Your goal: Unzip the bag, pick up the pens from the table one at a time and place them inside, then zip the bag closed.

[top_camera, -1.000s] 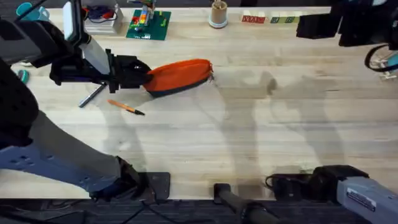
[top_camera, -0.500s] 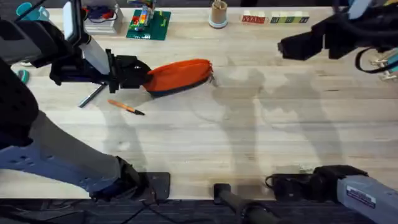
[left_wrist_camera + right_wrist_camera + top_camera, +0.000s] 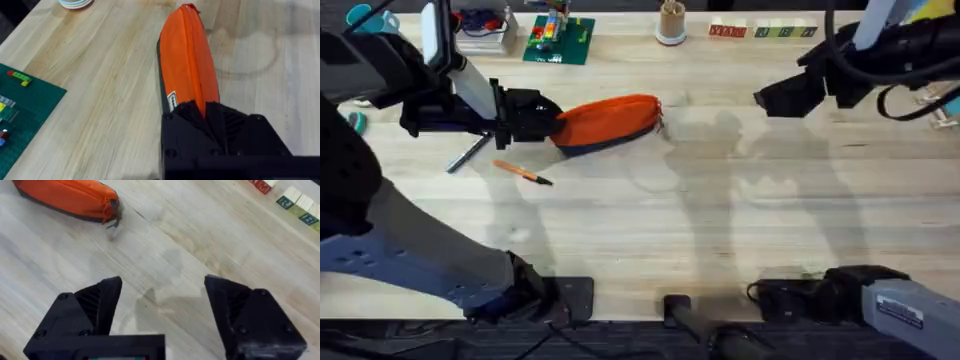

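Overhead view: bag [image 3: 610,122], still zipped, upper centre-left of counter [image 3: 720,220]; left tool [image 3: 548,122] clamped on its end. Right tool [image 3: 772,98], fingers apart, upper right. Pens [image 3: 523,173] lie loose. Step: unzipping; next, right tool must reach the zipper pull.

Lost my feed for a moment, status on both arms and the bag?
Left gripper shut on the bag at its near end. Right gripper open, above bare table. Bag zipped; both pens on the table. Nothing in the way.
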You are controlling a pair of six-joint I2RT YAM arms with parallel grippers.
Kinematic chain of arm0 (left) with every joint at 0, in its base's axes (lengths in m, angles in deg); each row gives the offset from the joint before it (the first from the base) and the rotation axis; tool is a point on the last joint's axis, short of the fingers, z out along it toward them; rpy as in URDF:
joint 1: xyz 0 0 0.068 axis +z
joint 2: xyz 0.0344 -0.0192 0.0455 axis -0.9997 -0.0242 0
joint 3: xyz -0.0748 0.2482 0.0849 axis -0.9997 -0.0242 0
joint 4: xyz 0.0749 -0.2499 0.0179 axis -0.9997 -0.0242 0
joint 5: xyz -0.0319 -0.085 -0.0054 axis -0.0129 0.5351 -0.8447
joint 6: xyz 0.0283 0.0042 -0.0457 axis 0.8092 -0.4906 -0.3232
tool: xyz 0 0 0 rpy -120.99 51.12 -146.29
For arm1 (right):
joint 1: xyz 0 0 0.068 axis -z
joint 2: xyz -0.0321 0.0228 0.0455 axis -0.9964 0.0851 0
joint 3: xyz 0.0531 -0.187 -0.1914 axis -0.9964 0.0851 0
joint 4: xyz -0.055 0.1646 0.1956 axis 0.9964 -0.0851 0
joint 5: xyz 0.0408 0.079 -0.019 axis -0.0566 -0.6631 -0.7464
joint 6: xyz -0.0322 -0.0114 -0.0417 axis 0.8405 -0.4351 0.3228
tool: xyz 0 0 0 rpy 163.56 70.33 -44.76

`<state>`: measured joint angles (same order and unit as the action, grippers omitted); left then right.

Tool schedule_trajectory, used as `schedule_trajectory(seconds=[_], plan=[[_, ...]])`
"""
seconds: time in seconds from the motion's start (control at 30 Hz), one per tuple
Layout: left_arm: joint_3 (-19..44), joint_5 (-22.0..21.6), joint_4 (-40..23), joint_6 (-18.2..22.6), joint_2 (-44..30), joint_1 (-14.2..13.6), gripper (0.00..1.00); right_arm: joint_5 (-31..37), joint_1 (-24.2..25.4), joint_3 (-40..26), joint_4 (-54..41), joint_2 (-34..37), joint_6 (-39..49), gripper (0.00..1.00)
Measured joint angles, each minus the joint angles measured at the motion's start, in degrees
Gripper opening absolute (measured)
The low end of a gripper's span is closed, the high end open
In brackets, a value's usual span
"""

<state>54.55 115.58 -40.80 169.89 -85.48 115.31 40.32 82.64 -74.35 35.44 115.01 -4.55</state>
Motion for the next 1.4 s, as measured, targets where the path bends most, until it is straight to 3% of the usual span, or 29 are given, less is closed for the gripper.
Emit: schedule_trajectory(seconds=[0.33,0.87,1.4], plan=[[0.00,0.00,0.28,0.00,0.00,0.00,0.041,-5.59,-0.15,-0.07,0.04,0.37,7.19,0.997],[0.00,0.02,0.30,0.00,0.00,0.00,0.040,-13.08,-0.37,-0.17,0.65,12.05,10.60,0.997],[0.00,0.02,0.29,0.00,0.00,0.00,0.040,-27.54,-0.90,-0.20,13.35,24.39,11.22,0.997]])
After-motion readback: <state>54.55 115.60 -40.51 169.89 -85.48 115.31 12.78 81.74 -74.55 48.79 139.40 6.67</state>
